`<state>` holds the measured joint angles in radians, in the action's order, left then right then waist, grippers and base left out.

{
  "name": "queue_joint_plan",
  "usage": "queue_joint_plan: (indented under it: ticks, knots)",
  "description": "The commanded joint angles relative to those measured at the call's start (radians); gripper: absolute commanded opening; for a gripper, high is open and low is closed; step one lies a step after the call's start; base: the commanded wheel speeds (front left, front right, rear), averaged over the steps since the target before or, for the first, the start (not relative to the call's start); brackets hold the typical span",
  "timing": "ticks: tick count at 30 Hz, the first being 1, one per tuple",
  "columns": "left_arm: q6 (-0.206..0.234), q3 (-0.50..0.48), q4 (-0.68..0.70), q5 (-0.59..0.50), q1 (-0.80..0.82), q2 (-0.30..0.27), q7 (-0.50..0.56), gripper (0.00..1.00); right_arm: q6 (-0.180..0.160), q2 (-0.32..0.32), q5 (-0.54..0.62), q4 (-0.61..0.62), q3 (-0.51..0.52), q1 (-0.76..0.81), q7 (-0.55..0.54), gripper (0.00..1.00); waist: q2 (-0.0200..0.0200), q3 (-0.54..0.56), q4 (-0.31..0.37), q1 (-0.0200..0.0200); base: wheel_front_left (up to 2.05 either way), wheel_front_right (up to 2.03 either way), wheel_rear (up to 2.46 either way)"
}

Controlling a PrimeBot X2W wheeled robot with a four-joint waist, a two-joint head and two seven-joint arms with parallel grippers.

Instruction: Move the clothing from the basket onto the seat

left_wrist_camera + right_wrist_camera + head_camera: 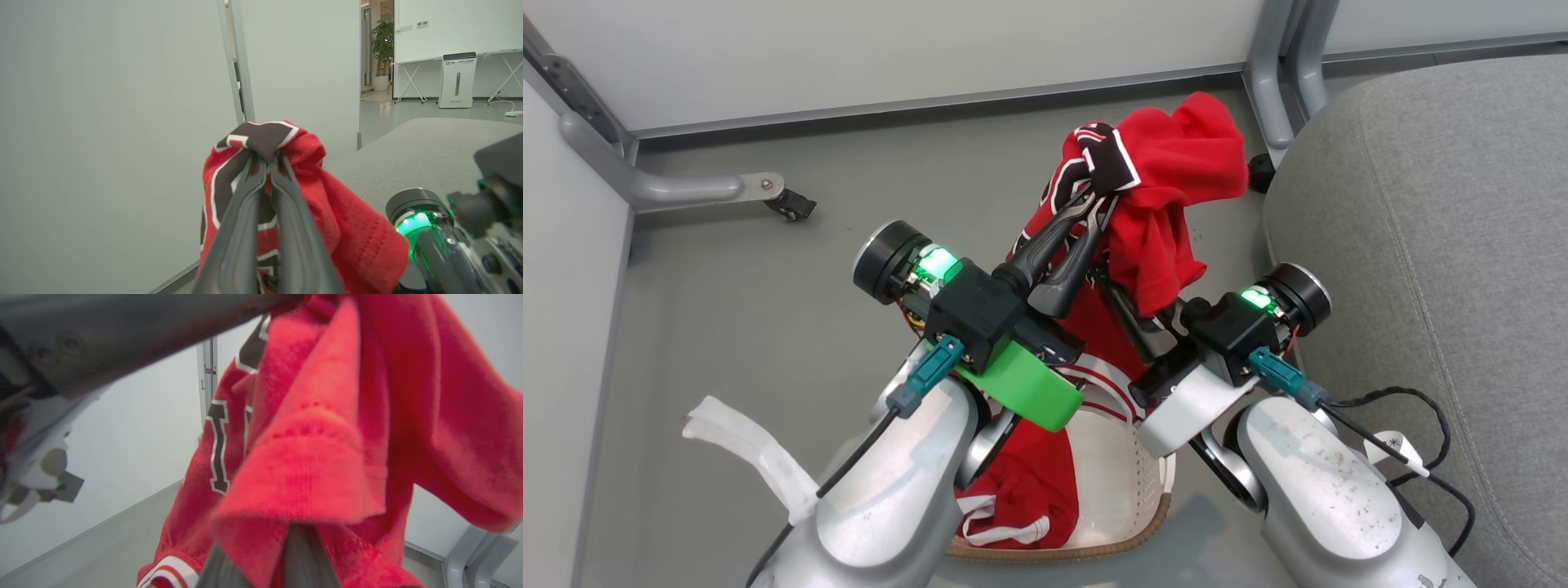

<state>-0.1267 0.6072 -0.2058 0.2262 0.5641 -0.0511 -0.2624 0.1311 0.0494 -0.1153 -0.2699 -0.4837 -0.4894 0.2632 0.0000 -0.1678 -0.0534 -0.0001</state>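
The red jersey (1176, 163) hangs in the air above the basket, its lettering (261, 136) bunched at the top. My left gripper (1098, 200) is shut on that lettered fold, and its fingers (241, 212) meet at the cloth. My right gripper (1135, 314) reaches into the jersey lower down. Its fingers (304, 555) converge under a draped fold (310, 457) that hides the tips. Red shorts (1021, 490) with white trim lie in the cream basket (1131, 490), below my arms. The grey seat (1421, 245) lies to the right.
Grey floor spreads to the left. White panel walls stand behind, on grey metal legs (686, 188) with a castor (792, 208). Another frame leg (1270, 82) stands between the jersey and the seat. A black cable (1421, 400) trails over the seat's edge.
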Motion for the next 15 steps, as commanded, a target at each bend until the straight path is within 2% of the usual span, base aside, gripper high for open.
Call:
queue_joint_plan:
  ticks: [1,2,3,4,6,7,8,9,15]
  knots:
    - [0.001,0.0,-0.005,-0.004,0.003,0.001,-0.004,0.0,-0.001,0.002,-0.007,0.006,0.0,0.001,0.003,0.0,0.0,0.0,0.0,0.0001,0.0,0.0,0.0]
    - [0.002,0.001,-0.005,-0.004,0.004,0.001,-0.004,0.0,-0.001,0.002,-0.008,0.007,0.0,0.0,0.003,0.0,0.0,0.0,0.001,0.0001,0.0,0.0,0.0]
    - [0.003,0.001,-0.005,-0.004,0.005,0.001,-0.004,0.25,-0.001,0.002,-0.011,0.008,0.001,-0.001,0.003,0.0,0.0,0.0,0.001,0.0001,0.0,0.0,0.0]
    - [0.003,0.002,-0.005,-0.004,0.005,0.001,-0.004,0.42,-0.001,0.002,-0.011,0.009,0.002,-0.001,0.003,0.0,0.0,0.0,0.0,0.0001,0.0,0.0,0.0]
    - [0.003,0.004,-0.01,-0.001,0.003,0.001,-0.004,0.43,-0.001,0.002,-0.013,0.011,0.004,-0.003,0.003,0.0,0.0,-0.001,0.0,0.0001,0.0,0.0,0.0]
    - [0.003,0.005,-0.011,-0.001,0.004,0.001,-0.004,0.56,-0.001,0.002,-0.015,0.013,0.005,-0.005,0.003,0.0,0.0,-0.001,-0.001,0.0001,0.0,0.0,0.0]
    - [0.003,0.006,-0.012,-0.002,0.004,0.001,-0.004,0.89,-0.001,0.002,-0.014,0.014,0.006,-0.006,0.003,0.0,0.0,-0.002,-0.002,0.0001,0.0,0.0,0.0]
    - [0.003,0.007,-0.013,-0.004,0.006,0.001,-0.004,1.0,-0.001,0.002,-0.013,0.014,0.009,-0.008,0.003,0.0,0.0,-0.003,-0.004,0.0001,0.0,0.0,0.0]
    - [0.002,0.009,-0.019,-0.006,0.004,0.001,-0.004,1.0,-0.001,0.002,-0.01,0.017,0.015,-0.01,0.002,0.0,0.0,-0.004,-0.009,0.0001,0.0,0.0,0.0]
